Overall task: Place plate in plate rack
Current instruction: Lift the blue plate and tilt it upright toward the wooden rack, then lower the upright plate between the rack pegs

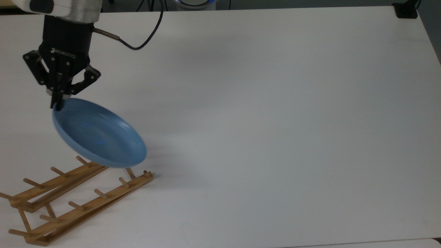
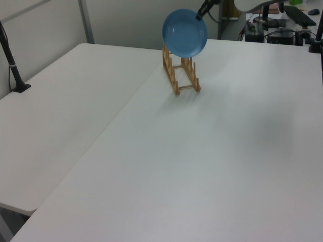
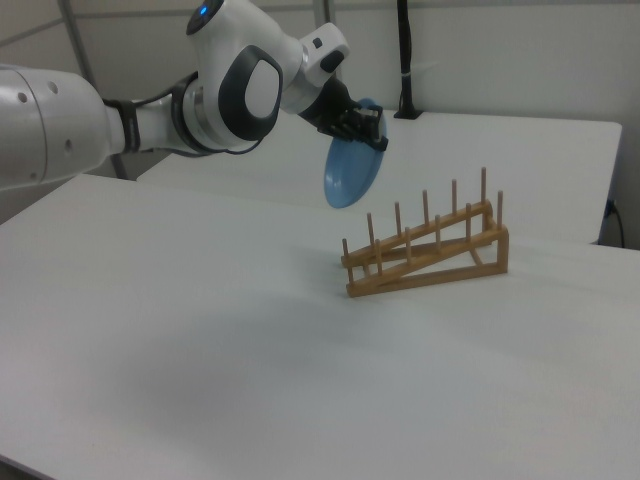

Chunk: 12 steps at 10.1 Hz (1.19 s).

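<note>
Gripping plate (image 1: 100, 141), ROBOTIQ-marked tool (image 1: 57, 102), above rack (image 1: 79, 196)

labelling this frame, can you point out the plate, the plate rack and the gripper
plate (image 1: 100, 139): top view, middle of its blue inside.
plate rack (image 3: 430, 270): right view, on the near wooden rail.
gripper (image 1: 58, 103): top view, at the fingertips pinching the plate's rim.
</note>
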Each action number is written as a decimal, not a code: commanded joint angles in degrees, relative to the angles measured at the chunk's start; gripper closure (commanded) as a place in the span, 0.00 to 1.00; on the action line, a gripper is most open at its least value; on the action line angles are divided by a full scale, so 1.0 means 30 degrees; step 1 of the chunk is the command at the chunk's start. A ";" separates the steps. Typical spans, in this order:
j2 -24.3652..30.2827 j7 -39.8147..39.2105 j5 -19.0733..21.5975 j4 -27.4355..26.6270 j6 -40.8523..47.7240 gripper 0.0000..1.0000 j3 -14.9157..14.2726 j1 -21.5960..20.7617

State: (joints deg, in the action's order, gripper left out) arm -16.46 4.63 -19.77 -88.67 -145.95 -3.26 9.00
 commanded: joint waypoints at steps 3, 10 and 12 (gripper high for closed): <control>-0.1102 0.7932 -0.9124 0.0142 -0.1183 1.00 -0.0730 -0.0099; -0.2540 0.8887 -1.1160 0.0259 -0.3086 1.00 -0.0730 -0.0157; -0.2863 0.8887 -1.1339 0.0259 -0.3116 1.00 -0.0730 -0.0157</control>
State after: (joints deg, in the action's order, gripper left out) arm -24.01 29.83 -51.89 -88.61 -154.03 -4.90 8.87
